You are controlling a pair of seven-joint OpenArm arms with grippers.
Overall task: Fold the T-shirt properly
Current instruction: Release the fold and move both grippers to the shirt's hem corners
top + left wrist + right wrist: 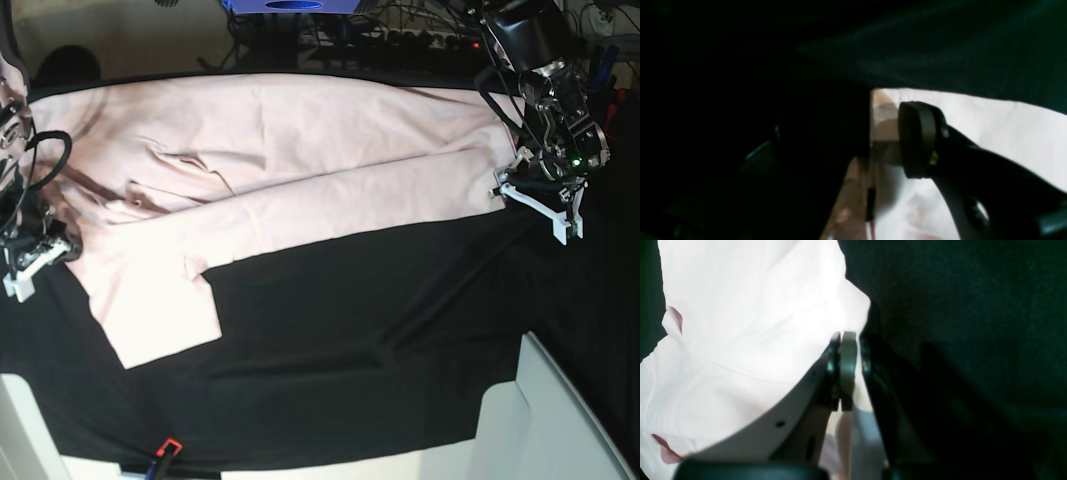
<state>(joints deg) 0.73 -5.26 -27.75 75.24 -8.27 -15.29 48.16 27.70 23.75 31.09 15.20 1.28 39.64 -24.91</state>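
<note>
The pale pink T-shirt (300,170) lies spread, plain side up, across the far half of the black cloth, with one flap folded diagonally over its middle. My left gripper (540,205) stands at the shirt's right edge. In the left wrist view it (840,143) is open, one dark pad (917,140) hangs over the pink cloth (1007,133), and the other finger is lost in shadow. My right gripper (30,262) is at the shirt's left edge. In the right wrist view it (848,340) is shut, with the shirt's edge (740,323) pinched between the tips.
The black table cloth (350,330) covers the near half of the table. A white box corner (540,420) juts in at the front right. Cables and a blue object (290,5) lie behind the table. A small red and black item (165,450) sits at the front edge.
</note>
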